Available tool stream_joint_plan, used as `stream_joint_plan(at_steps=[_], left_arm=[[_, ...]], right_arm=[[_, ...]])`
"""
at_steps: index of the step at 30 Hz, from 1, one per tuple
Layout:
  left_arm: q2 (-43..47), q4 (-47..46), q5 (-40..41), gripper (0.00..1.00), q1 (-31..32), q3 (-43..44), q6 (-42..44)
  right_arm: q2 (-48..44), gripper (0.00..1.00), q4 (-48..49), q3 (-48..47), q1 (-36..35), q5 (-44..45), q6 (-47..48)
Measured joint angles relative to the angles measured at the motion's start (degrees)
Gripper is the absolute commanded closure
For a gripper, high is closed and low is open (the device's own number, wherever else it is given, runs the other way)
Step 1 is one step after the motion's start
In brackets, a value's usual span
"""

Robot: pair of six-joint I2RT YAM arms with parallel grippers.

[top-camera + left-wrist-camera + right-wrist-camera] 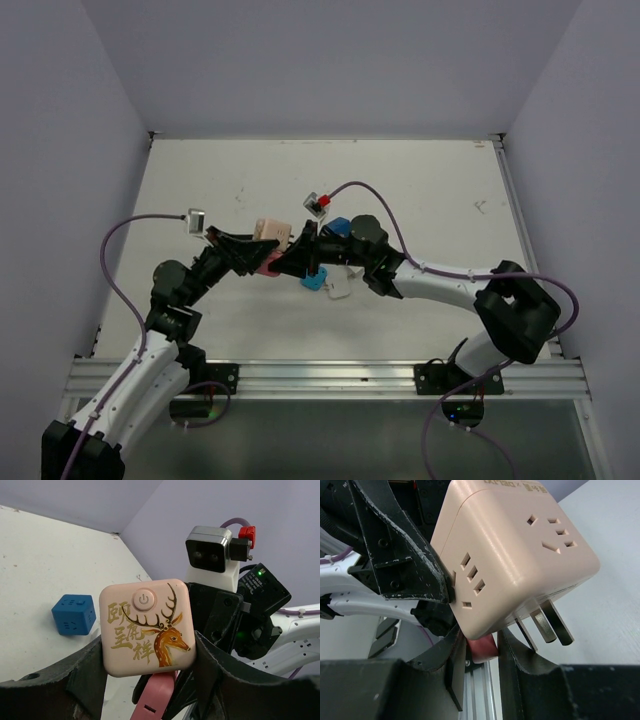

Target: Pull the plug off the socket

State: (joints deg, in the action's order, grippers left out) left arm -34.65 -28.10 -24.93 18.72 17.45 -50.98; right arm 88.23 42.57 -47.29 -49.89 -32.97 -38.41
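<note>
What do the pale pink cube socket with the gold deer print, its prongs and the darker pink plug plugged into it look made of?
Pale pink cube socket: moulded plastic, smooth satin sheen, soft highlights on rounded edges. Prongs: bare metal, dull grey shine. Darker pink plug: probably plastic too, matte; little shows.

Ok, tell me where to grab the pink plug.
Pinch the plug by its flat faces, on the stub sticking out of the cube, coming from the right, across the plug. The left claw fills the cube's sides, so only the stub is free.

socket [520,555]: smooth peach plastic, satin sheen | prongs [555,627]: bright bare metal | plug [482,649]: pink plastic | table [45,565]: matt white
</note>
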Motion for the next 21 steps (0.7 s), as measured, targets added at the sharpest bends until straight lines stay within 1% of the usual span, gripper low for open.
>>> stream_joint_plan(at_steps=[1,3,4,6,7,9,12,14,18,21], left_arm=[[0.33,0.04,-0.22,0.56,0.0,-0.13,0.24],[0.96,0.28,-0.46,0.45,0.0,-0.22,0.7],[1.33,0.37,-0.63,0.36,0.0,-0.22,0.87],[1.77,0.48,-0.94,0.29,-0.02,-0.22,1.2],[1.88,0.94,-1.38,0.22,-0.04,-0.24,2.1],[1.77,1.73,-2.43,0.13,-0.07,-0.24,3.21],[1.51,2.32,-4.11,0.09,-0.07,-0.24,3.96],[1.03,2.82,-4.94,0.07,-0.07,-0.24,4.09],[0.63,4.07,-5.88,0.01,-0.07,-0.24,4.07],[0.66,5.07,-5.9,0.01,-0.07,-0.22,4.04]], right_arm=[[-0.35,1.0,-1.4,-0.33,0.0,-0.22,0.74],[-1.01,1.0,-4.46,-1.33,0.0,-0.81,2.54],[-1.4,1.0,-5.97,-1.81,0.0,-1.05,3.56],[-2.05,1.0,-8.57,-2.67,0.02,-1.6,5.31],[-2.32,1.0,-9.88,-3.26,0.02,-2.21,5.95],[-2.73,1.0,-13.4,-4.81,0.04,-2.95,7.26],[-2.8,1.0,-17.4,-6.14,0.07,-4.13,9.16],[-2.8,1.0,-18.91,-6.23,0.15,-4.57,10.08],[-2.8,1.0,-21.9,-6.38,0.26,-5.64,12.24],[-2.8,1.0,-23.47,-6.51,0.26,-6.12,13.57]])
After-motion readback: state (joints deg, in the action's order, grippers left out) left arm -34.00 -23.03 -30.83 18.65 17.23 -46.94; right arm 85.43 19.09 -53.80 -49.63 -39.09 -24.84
